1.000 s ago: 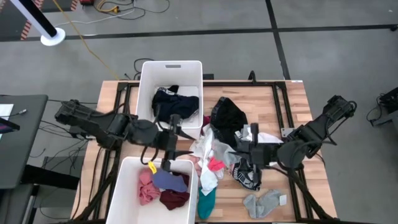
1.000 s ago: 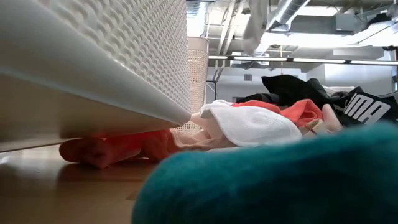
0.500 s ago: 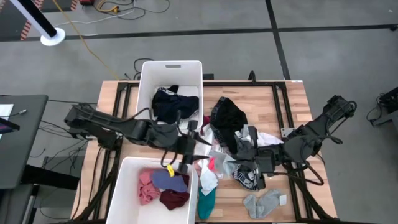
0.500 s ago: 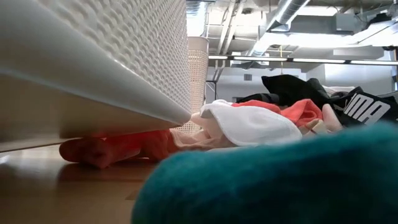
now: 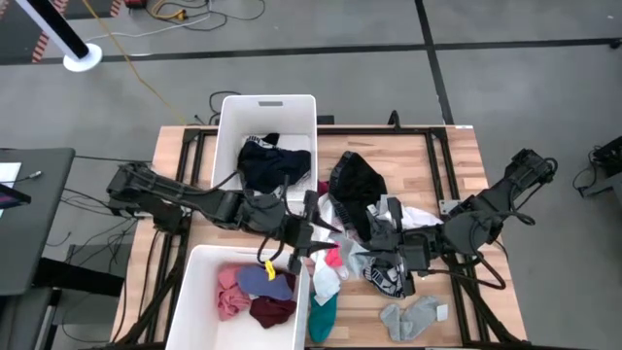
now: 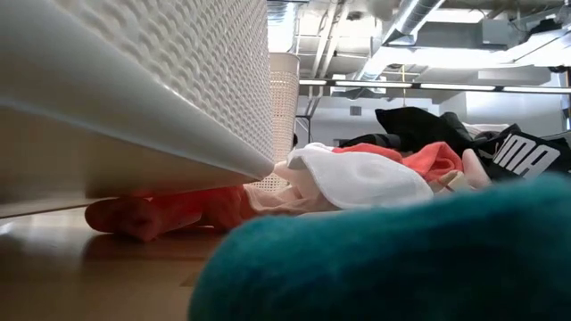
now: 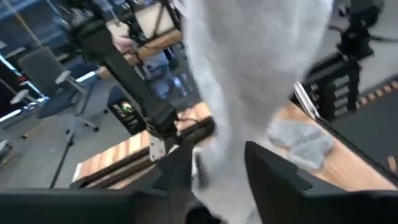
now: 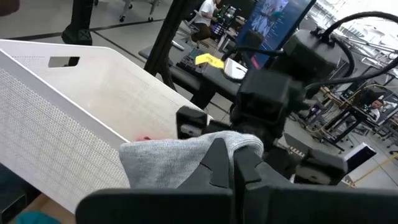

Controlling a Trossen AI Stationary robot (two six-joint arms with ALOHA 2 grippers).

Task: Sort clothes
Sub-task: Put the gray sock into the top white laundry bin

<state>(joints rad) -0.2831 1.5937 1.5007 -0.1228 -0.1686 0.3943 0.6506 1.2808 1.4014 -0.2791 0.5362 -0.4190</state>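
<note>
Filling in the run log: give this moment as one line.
left gripper: above pile, around grey garment | right gripper: shut on grey garment | sorting unfinished

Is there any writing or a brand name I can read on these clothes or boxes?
"PUMA": a large white word on a black garment at the far right of the low view.
The white bins show no writing.
Nothing else is readable.

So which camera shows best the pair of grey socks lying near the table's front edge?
The high view: the pair of grey socks lies whole and unobstructed. The left wrist view shows it blurred; the low and right wrist views do not show it.
</note>
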